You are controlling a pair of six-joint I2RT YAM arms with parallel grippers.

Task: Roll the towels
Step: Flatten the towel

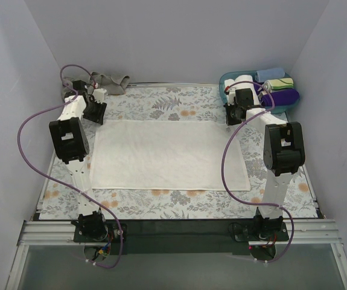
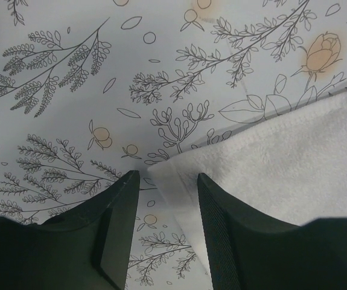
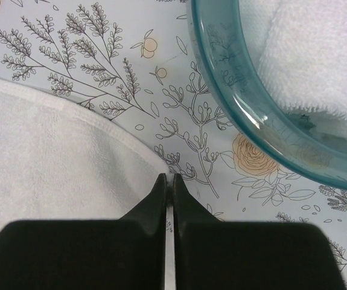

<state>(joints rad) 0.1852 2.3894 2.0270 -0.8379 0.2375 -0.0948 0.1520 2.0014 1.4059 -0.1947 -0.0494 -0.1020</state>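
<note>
The large white towel (image 1: 167, 154) lies flat on the flowered tablecloth. My left gripper (image 1: 95, 113) is at its far left corner. In the left wrist view the gripper (image 2: 167, 178) is open, with the towel's corner (image 2: 173, 175) lying between the jaws. My right gripper (image 1: 233, 115) is at the far right corner. In the right wrist view it (image 3: 170, 180) is shut, with a thin strip of the white towel's (image 3: 52, 157) edge pinched between the jaws. A grey-beige towel (image 1: 110, 81) lies crumpled at the back left.
A teal plastic basket (image 1: 224, 90) stands at the back right, close to my right gripper, holding several rolled cloths. Its rim (image 3: 251, 115) and a white roll (image 3: 306, 54) inside show in the right wrist view. White walls close in the table.
</note>
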